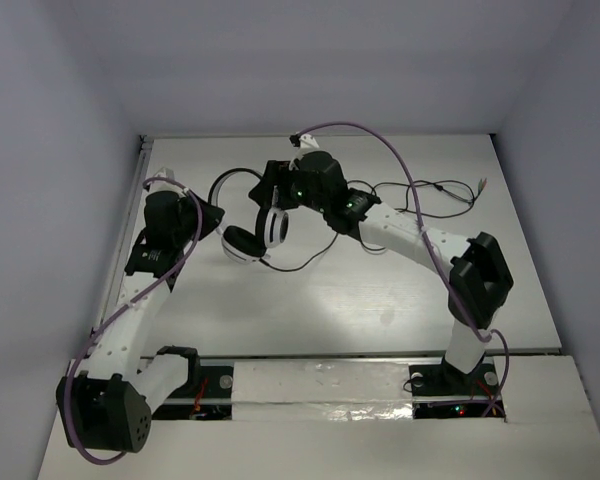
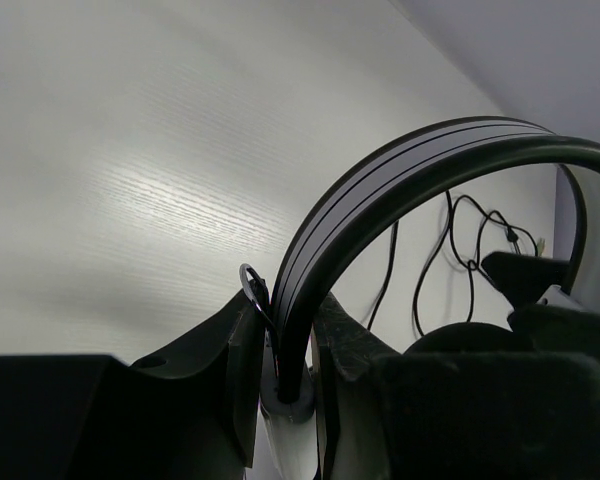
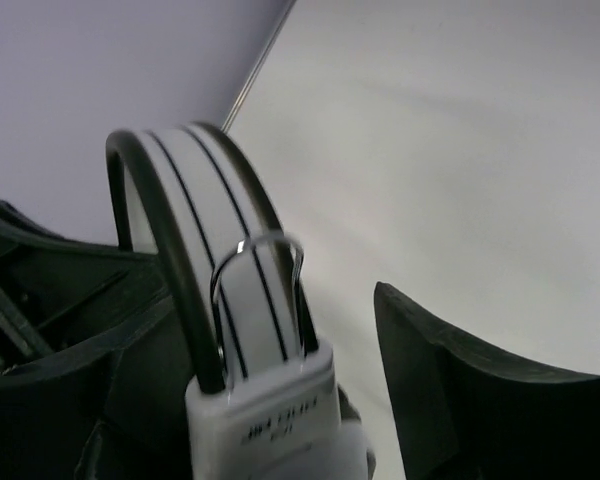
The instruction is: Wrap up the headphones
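Note:
The headphones (image 1: 245, 243) are held just over the table at centre left, earcups low and the headband (image 2: 380, 190) arching up. My left gripper (image 1: 212, 222) is shut on one end of the headband, where it enters the white slider (image 2: 290, 430). My right gripper (image 1: 272, 195) straddles the other end, open. In the right wrist view its left finger lies against the white slider (image 3: 265, 420), while its right finger (image 3: 450, 390) stands apart with a gap. The thin black cable (image 1: 420, 200) trails from the headphones across the table to the right.
Thick purple robot cables (image 1: 380, 150) loop over both arms. A raised rail (image 1: 140, 190) lines the table's left edge, and walls close in on the left, back and right. A white strip (image 1: 320, 385) runs along the near edge between the arm bases.

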Robot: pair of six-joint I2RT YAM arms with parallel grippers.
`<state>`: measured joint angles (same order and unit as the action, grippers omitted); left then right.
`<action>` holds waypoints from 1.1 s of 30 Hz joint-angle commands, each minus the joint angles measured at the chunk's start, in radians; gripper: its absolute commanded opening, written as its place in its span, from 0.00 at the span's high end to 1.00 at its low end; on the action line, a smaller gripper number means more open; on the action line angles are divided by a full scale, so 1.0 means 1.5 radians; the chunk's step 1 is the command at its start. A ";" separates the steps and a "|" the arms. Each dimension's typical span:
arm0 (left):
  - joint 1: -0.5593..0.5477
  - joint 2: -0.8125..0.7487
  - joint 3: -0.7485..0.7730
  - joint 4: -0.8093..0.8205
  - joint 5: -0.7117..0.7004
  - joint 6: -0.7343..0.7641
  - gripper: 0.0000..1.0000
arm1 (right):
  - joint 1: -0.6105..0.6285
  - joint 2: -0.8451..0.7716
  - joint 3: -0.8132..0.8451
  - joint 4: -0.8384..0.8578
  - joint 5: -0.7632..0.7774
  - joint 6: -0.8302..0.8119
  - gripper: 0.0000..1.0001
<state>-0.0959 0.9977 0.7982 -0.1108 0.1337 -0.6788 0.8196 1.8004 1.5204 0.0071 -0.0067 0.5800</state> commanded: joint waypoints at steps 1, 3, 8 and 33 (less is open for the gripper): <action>-0.011 -0.040 -0.001 0.067 0.041 -0.029 1.00 | 0.003 0.011 0.054 -0.003 0.027 -0.035 0.26; -0.011 -0.049 -0.006 0.067 0.045 -0.026 1.00 | 0.003 0.016 0.053 -0.021 0.022 -0.039 0.60; -0.011 -0.046 -0.015 0.068 0.068 -0.001 1.00 | 0.003 0.010 0.068 -0.062 -0.014 -0.084 1.00; -0.103 0.051 0.081 0.025 0.070 0.246 0.39 | -0.080 0.086 0.211 -0.282 -0.421 -0.222 1.00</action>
<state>-0.2340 1.0534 0.8474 -0.0860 0.2760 -0.3801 0.6949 1.9511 1.7565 -0.4309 -0.4965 0.2405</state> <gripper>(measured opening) 0.616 0.474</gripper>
